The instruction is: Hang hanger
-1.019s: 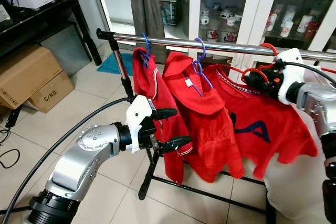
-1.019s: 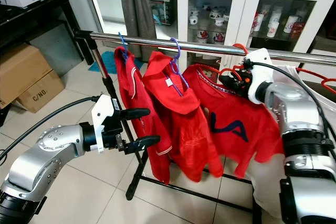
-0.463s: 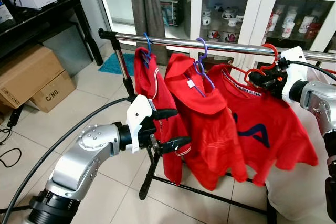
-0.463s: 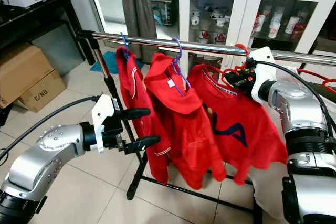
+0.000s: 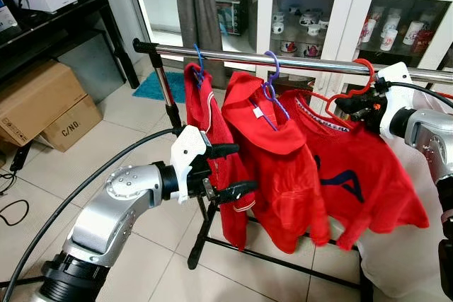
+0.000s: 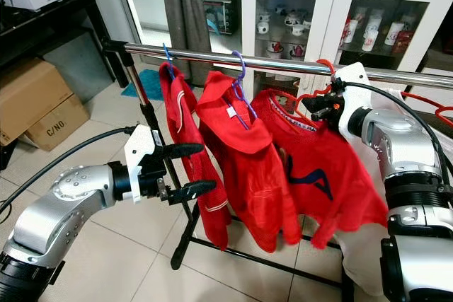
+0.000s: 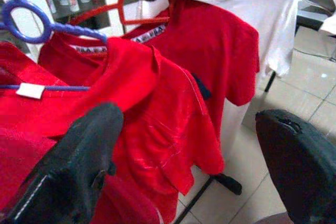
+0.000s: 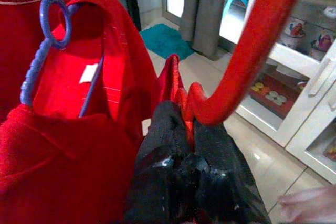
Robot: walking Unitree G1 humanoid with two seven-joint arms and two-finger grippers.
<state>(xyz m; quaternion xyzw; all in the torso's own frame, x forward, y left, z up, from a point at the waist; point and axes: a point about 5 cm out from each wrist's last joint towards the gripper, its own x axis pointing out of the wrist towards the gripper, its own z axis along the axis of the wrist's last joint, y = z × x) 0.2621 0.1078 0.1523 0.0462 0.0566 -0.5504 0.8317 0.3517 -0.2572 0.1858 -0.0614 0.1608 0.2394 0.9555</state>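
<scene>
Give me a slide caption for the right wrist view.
Right claw shut on a red hanger, beside a red shirt on a purple hanger.

A chrome clothes rail [image 5: 311, 63] on a black stand carries three red garments: one on a blue hanger [image 5: 197, 61], a hooded one on a purple hanger [image 5: 271, 79], a T-shirt on a red hanger [image 5: 357, 79].

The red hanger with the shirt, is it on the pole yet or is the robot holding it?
Held: the right pincer is shut on the red hanger. Its hook sits at the pole; whether it rests on it, cannot tell.
</scene>
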